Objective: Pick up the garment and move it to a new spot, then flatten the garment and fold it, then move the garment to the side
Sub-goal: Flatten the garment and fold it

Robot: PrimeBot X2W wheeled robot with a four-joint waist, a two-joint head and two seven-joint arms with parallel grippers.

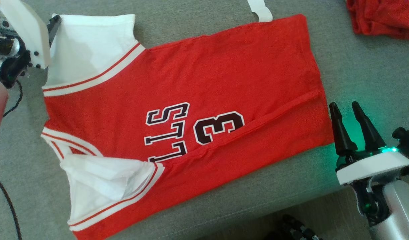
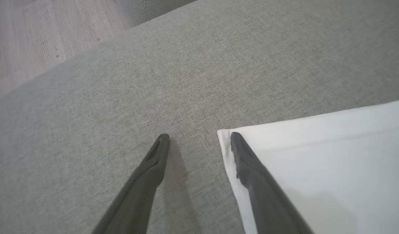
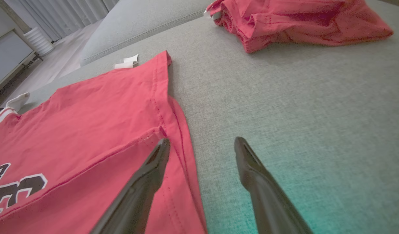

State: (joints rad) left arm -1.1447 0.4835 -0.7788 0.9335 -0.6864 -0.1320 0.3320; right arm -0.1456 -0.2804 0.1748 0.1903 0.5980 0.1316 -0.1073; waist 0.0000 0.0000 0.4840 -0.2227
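Your red jersey [image 1: 191, 83] lies flat on the sofa [image 1: 364, 66], one side folded, folding unfinished; left gripper [image 2: 199, 136] and right gripper [image 1: 344, 105] gape empty.

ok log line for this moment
garment: spread on grey cushion | left gripper: open over white sleeve corner | right gripper: open over hem edge | held: nothing
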